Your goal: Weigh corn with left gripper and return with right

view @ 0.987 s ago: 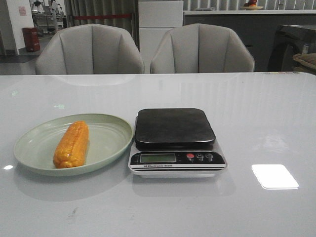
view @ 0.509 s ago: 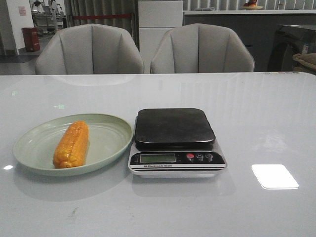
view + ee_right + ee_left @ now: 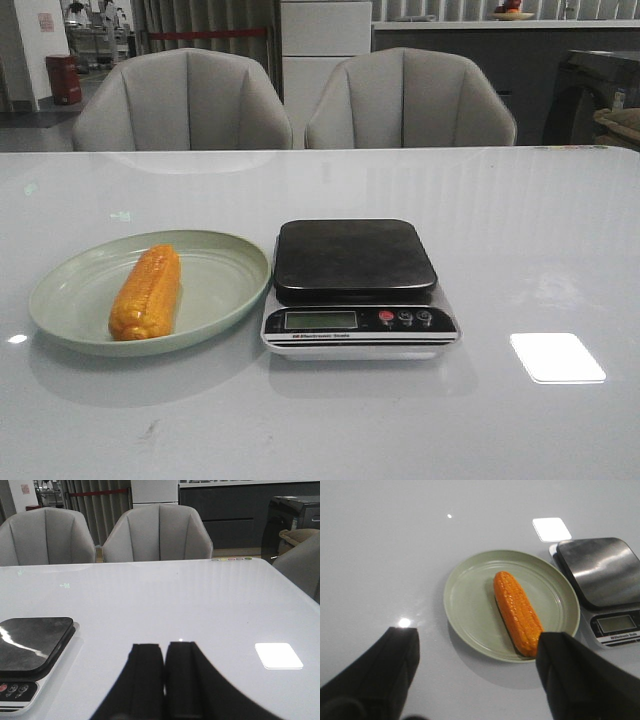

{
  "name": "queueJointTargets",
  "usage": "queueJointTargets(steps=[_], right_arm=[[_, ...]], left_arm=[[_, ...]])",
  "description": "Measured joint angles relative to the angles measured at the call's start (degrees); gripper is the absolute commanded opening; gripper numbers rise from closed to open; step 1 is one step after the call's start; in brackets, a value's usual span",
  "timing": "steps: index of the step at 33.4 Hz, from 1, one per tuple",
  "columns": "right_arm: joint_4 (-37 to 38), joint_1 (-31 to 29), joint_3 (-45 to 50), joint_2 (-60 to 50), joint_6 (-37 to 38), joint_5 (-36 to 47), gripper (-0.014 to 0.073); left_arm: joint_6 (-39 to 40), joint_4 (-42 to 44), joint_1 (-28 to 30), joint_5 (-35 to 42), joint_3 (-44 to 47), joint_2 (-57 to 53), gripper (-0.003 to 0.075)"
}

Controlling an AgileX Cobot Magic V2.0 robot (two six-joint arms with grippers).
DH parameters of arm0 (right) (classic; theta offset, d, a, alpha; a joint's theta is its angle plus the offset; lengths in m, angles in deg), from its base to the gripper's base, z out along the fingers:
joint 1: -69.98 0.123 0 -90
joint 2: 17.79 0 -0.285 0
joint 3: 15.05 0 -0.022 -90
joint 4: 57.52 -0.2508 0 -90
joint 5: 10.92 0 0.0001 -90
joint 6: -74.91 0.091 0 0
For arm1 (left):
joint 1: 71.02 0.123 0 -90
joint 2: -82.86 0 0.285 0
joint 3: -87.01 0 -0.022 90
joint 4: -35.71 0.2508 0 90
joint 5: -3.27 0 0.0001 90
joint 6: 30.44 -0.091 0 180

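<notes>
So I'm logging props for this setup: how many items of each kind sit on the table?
Corn cob: 1
Pale green plate: 1
Electronic kitchen scale: 1
Total: 3

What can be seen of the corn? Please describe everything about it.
The corn is one orange-yellow cob with a mostly smooth, slightly bumpy surface, whole and without husk. It lies flat on the pale green plate, left of the scale, one end pointing toward the robot. Only the plate touches it; the open left gripper is near it, not touching.
</notes>
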Motion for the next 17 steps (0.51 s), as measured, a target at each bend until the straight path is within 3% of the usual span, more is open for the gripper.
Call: queueJointTargets(steps=[9, 17], right_arm=[[0.00, 0.00, 0.00, 0.00, 0.00, 0.00, 0.0156], [0.00, 0.00, 0.00, 0.00, 0.00, 0.00, 0.0156]], left_arm=[[0.00, -1.58, -6.60, 0.52, -7.12, 21.63, 0.0543], [0.00, -3.57, -8.62, 2.86, -13.77, 37.84, 0.0543]])
